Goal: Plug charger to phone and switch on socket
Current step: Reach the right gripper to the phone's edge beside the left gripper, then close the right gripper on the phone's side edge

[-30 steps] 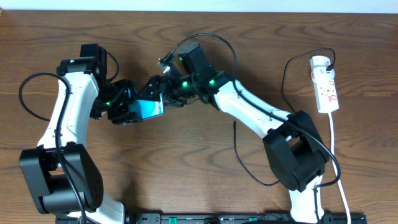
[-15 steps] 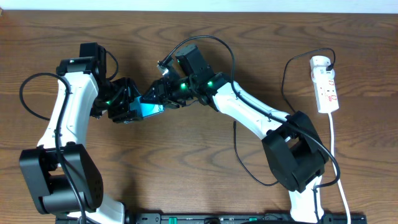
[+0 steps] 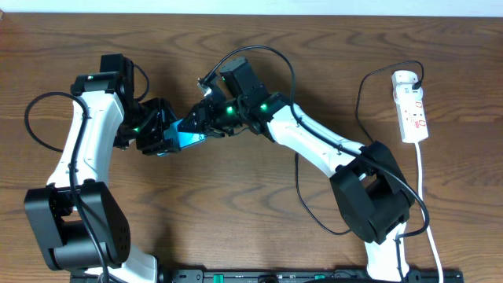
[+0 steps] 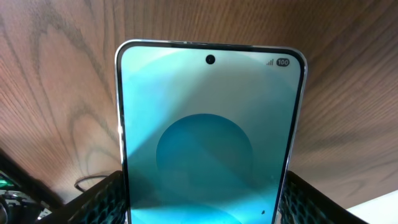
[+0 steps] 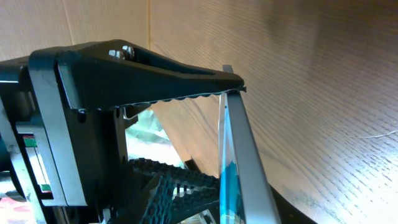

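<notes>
left gripper [image 3: 161, 135] pinching phone [image 4: 205, 143] by its long edges, just 9 o'clock of table [image 3: 236, 228] centre. right gripper [image 3: 203, 124] at phone's 3 o'clock end, one finger [image 5: 143, 71] touching its edge; can't tell jaw state. charger cable [image 3: 359, 98] and socket [image 3: 411, 106] far out at 3 o'clock.

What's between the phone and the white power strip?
Overhead view: the right arm spans most of it from the phone, then a loop of the charger cable beside the power strip.

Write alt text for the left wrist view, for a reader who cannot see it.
A phone with a lit cyan screen fills the view, held at its lower sides by the left gripper between black textured fingers. A wooden table lies behind it.
</notes>
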Robot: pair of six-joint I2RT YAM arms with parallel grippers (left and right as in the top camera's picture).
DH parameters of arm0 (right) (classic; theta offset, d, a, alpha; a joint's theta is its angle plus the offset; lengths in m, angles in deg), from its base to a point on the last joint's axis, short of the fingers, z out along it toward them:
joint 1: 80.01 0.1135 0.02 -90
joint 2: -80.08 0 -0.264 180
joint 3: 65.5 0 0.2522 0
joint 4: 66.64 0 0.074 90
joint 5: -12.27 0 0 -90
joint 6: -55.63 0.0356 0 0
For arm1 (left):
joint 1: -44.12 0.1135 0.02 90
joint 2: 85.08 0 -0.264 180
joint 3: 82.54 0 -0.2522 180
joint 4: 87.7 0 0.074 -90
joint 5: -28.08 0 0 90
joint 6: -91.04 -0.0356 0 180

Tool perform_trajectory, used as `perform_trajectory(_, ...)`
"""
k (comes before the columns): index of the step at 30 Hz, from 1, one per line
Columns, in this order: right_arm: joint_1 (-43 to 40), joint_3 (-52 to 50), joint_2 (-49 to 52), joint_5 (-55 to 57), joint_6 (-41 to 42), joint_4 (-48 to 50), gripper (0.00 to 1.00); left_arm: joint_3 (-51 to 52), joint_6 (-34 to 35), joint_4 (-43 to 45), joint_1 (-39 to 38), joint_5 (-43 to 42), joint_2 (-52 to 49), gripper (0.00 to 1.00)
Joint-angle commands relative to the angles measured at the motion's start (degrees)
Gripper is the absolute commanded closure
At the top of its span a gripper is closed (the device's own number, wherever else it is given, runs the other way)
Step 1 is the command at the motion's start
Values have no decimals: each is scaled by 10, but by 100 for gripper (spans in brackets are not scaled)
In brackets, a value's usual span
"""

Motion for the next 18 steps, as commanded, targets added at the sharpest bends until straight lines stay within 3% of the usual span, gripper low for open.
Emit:
perform_trajectory(1,9,7,2,-2,-11,-7,65,-2,-1,-1,1,-14,0,93)
perform_trajectory(18,9,6,2,27,-18,-51,67,-2,-12,1,1,-7,0,93)
